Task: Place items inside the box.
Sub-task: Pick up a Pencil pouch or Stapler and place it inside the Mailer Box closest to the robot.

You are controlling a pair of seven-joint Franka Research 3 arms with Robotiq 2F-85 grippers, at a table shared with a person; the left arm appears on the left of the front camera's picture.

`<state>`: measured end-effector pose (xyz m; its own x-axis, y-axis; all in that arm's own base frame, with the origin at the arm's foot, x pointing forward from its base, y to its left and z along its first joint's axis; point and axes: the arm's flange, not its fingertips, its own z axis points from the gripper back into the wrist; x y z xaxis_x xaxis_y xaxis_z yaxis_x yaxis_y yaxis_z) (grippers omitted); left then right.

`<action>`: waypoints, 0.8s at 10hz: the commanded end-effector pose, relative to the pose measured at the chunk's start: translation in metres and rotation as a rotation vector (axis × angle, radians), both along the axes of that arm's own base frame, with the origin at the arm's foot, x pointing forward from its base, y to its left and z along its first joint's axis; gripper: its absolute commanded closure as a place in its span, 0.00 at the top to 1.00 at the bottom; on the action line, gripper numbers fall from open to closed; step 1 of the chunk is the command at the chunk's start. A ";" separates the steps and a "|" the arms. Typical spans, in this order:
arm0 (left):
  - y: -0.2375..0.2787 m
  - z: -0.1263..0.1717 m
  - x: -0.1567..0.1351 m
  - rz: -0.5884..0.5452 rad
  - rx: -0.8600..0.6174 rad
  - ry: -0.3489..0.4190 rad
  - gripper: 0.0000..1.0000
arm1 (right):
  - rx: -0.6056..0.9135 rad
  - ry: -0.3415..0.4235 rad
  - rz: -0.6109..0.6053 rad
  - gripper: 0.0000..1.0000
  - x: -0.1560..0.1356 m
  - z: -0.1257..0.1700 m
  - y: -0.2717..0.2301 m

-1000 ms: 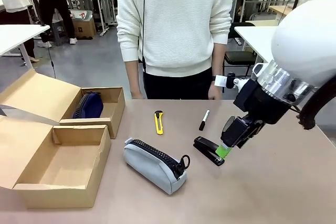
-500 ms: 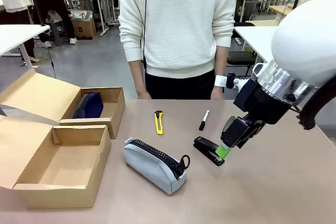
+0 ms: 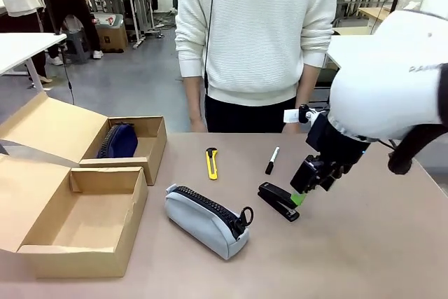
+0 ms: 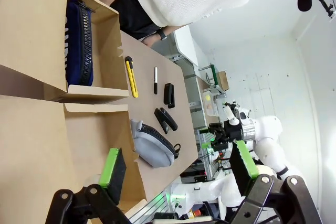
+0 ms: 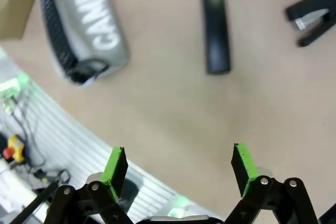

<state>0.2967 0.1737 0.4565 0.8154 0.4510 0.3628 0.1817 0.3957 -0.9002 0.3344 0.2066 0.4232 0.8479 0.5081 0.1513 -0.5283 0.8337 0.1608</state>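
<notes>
Busy lab behind us, other tables in the distance, and a person (image 3: pixel 255 33) in a white jumper standing right at the far edge of our brown table (image 3: pixel 364 257). Our right gripper (image 3: pixel 301 194) has its jaws spread wide with nothing in them. Its green tip lines up with the right end of the stapler (image 3: pixel 278 201) in the front view, but it's still well above it.

That's our first worry. Coming down this far toward one end, a finger could land on top of the stapler or shove it sideways instead of straddling it. Staplers are springy and slick too, so we reckon a pinch near the end might let it pivot or pop out mid-carry.

Further out, the marker (image 3: pixel 272 160) and knife (image 3: pixel 211 163) lie apart, close to the person. The grey pouch (image 3: pixel 208 220) lies between the stapler and the boxes, so a low carry could clip it. The blue pouch (image 3: pixel 117 141) is already in the far box (image 3: pixel 159 145), and the near box (image 3: pixel 77 260) has nothing in it.

Pose-wise, our right arm reaches in from the right, wrist tipped down toward the stapler. Our left gripper (image 4: pixel 177 163) is held wide open, short of the boxes.
</notes>
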 end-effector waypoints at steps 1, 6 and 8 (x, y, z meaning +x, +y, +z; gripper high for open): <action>0.001 0.000 -0.002 -0.011 0.003 -0.028 1.00 | -0.031 -0.013 -0.038 1.00 0.034 -0.010 0.011; 0.001 0.000 -0.002 -0.011 0.003 -0.028 1.00 | -0.063 -0.040 -0.020 1.00 0.077 -0.076 0.044; 0.001 0.000 -0.002 -0.011 0.003 -0.028 1.00 | -0.103 -0.045 -0.031 1.00 0.075 -0.090 0.057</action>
